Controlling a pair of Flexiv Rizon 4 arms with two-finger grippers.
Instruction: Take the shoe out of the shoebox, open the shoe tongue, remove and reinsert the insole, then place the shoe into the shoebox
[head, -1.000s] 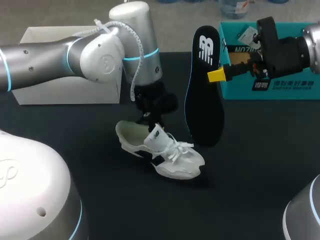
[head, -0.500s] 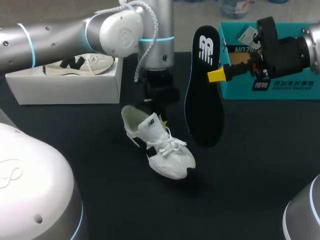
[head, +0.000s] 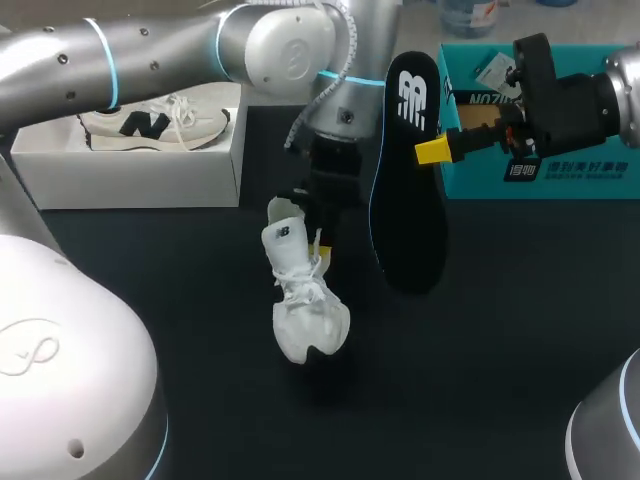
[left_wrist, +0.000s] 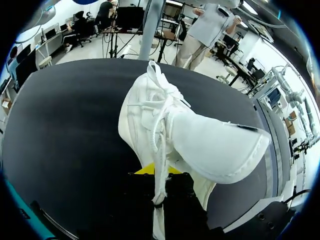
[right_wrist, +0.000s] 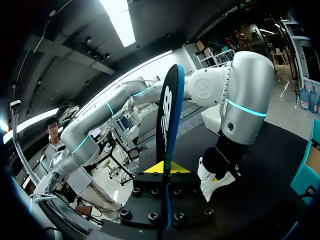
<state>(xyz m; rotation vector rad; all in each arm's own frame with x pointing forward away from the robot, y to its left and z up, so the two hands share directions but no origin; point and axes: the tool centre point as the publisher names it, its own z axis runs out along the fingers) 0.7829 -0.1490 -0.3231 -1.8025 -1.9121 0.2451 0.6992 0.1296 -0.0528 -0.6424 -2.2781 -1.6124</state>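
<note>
L hand holds shoe nr insole edge.

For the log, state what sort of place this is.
Likely a robotics test bench: over a black table, a robot's left hand grips a white shoe, its right hand the insole; white shoebox and teal shoebox behind.

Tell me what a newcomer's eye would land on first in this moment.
A long black insole stands upright in mid-air over the middle of the table, clamped by the right pincer. Right beside it, a white lace-up sneaker dangles toe-down from the left pincer. At the back left, a second pale sneaker lies in an open white shoebox.
</note>
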